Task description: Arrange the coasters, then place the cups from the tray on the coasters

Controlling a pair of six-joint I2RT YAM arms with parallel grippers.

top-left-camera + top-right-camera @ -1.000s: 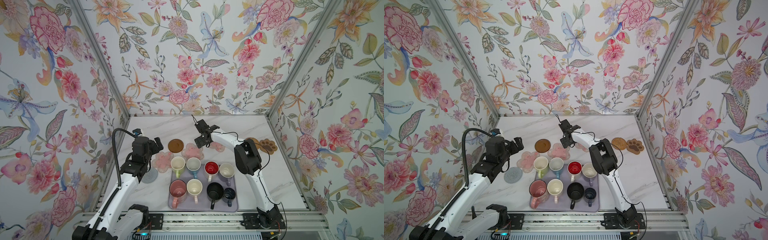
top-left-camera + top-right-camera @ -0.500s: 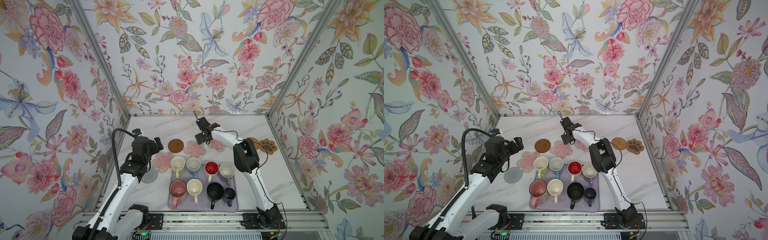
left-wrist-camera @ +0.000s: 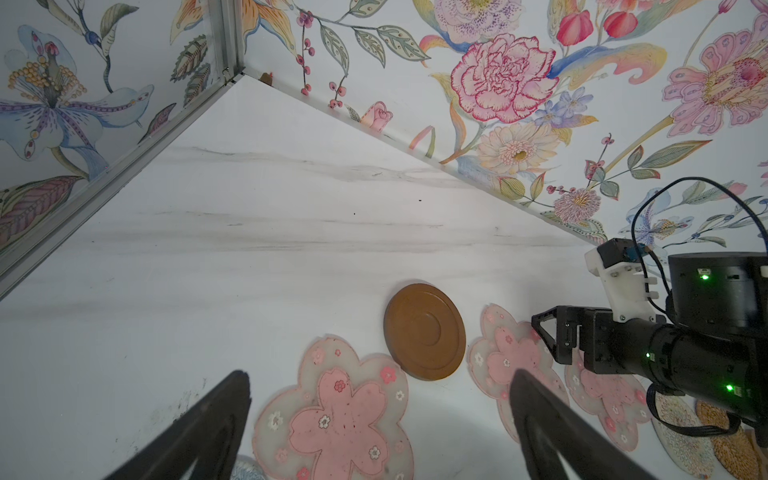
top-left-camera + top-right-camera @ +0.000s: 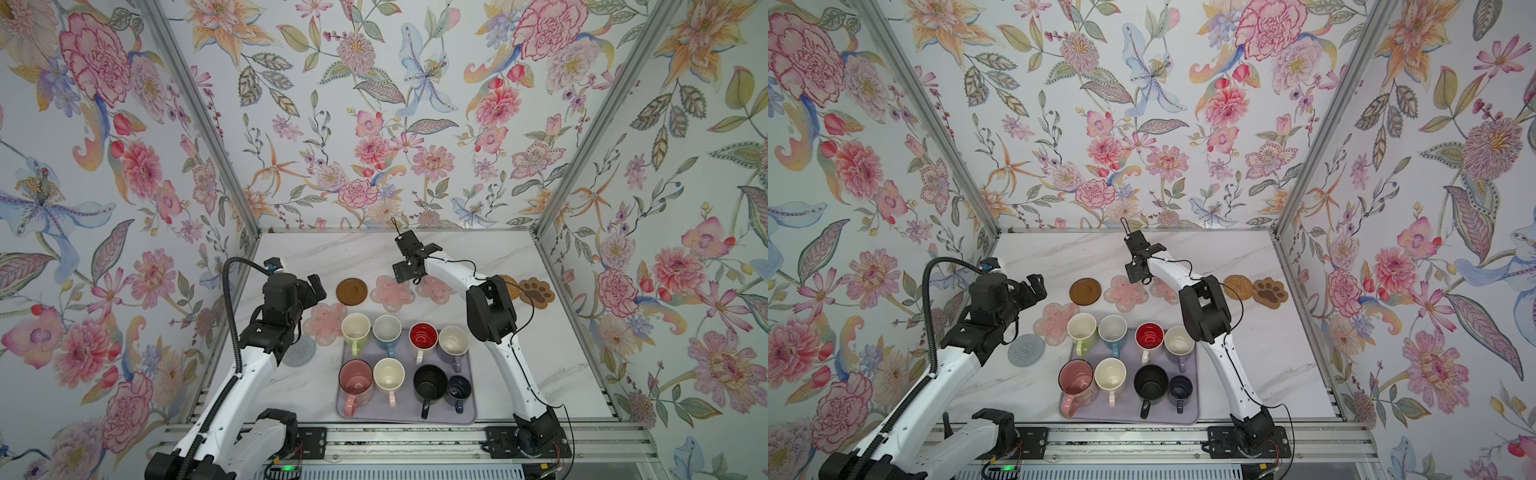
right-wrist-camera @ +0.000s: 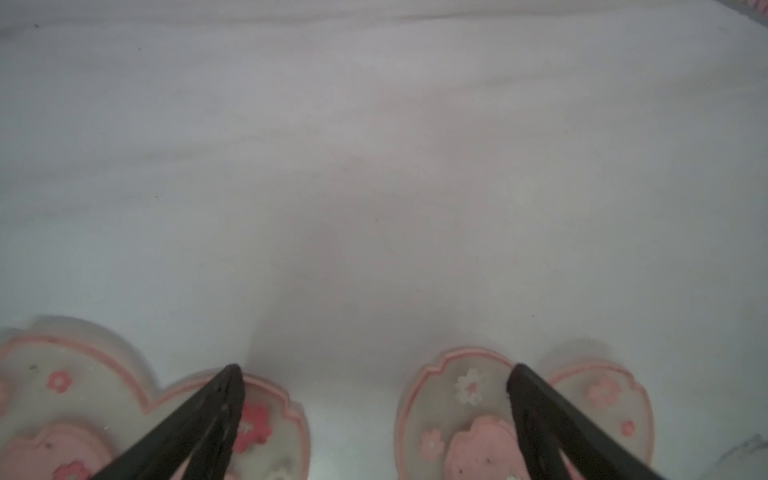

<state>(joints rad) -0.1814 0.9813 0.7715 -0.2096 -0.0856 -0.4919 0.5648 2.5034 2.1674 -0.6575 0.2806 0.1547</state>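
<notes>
8 cups (image 4: 386, 330) stand in 2 rows of 4 on the tray (image 4: 468, 409), at the front middle of the counter (image 4: 561, 365). The coasters (image 4: 392, 293) lie behind it: a brown disc (image 4: 352, 291), 2 pink flowers (image 4: 434, 293), a woven round (image 4: 1238, 286) and a paw shape (image 4: 537, 293). 1 more flower (image 4: 326, 323) and a grey round (image 4: 1026, 350) lie beside the tray's left back corner. The right end effector (image 5: 374, 374) hangs over the 2 back flowers, fingers apart and empty. The left end effector (image 3: 380, 374) hovers above the left flower, also spread and empty.
</notes>
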